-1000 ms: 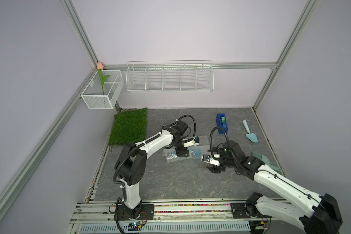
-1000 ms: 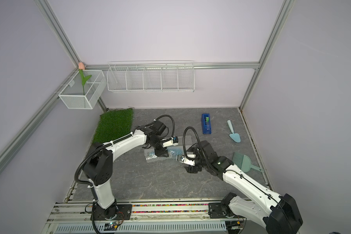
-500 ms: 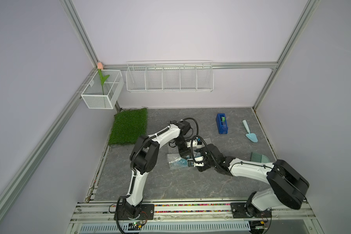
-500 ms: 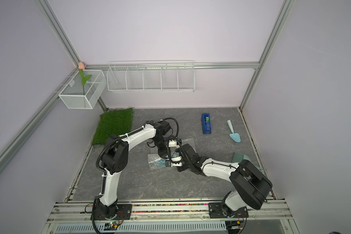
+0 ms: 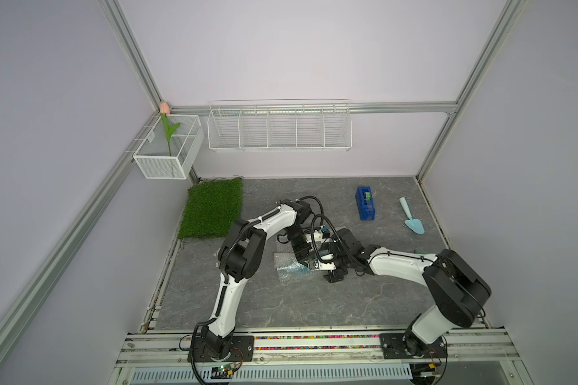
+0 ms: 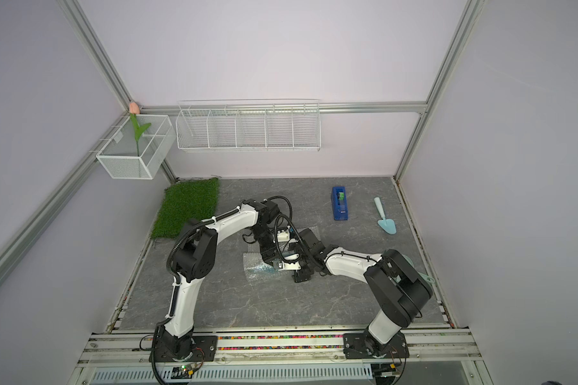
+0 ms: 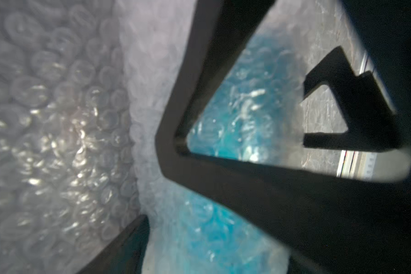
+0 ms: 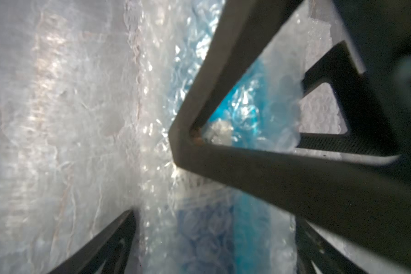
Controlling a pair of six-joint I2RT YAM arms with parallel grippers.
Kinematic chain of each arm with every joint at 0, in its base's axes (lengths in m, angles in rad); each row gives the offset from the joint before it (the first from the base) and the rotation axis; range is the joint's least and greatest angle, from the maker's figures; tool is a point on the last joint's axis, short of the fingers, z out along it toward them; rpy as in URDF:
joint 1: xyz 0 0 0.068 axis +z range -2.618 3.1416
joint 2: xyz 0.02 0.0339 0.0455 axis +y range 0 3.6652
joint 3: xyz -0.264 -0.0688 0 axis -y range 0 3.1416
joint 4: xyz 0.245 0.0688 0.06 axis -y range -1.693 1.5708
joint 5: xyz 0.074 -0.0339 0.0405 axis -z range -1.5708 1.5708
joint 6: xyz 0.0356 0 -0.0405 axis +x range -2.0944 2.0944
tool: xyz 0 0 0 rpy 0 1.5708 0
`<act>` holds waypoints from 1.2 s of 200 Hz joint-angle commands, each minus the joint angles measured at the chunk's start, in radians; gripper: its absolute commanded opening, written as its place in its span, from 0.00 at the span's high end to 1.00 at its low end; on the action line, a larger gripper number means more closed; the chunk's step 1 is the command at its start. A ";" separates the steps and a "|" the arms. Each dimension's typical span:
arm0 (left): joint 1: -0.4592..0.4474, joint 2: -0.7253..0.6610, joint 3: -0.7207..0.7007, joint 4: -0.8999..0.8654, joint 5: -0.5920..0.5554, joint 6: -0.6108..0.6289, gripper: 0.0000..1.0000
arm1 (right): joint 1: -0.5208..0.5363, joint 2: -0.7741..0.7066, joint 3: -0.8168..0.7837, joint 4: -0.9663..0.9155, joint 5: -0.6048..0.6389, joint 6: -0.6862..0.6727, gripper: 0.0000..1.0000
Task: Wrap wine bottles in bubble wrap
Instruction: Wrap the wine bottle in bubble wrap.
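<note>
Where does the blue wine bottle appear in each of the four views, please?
In a top view: the wine bottle is a blue patch mid-table, under the wrap.
In a top view: same blue patch, mid-table.
Left wrist: blue blur behind the wrap.
Right wrist: blue blur behind the wrap.
Shared landmark: the bubble wrap covering it.

Around your left gripper (image 7: 150,187) you see glossy, clear bubble wrap (image 7: 57,132) of thin plastic film, its bubbles glinting and crinkled, while the gripper's own fingers (image 7: 247,189) look matt black and smooth, and just beyond them the floor (image 7: 323,116) shows matt grey, veined like stone.
</note>
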 commanded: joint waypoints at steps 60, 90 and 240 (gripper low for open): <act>0.037 -0.183 -0.096 0.084 -0.158 -0.079 0.01 | -0.027 0.114 0.100 -0.147 -0.035 -0.004 0.42; 0.102 -0.339 -0.176 0.165 -0.182 -0.122 0.01 | -0.034 0.141 0.144 -0.247 -0.064 0.003 0.50; -0.140 -1.251 -1.045 0.939 -0.686 0.156 0.01 | -0.162 0.433 0.631 -0.995 -0.422 0.164 0.63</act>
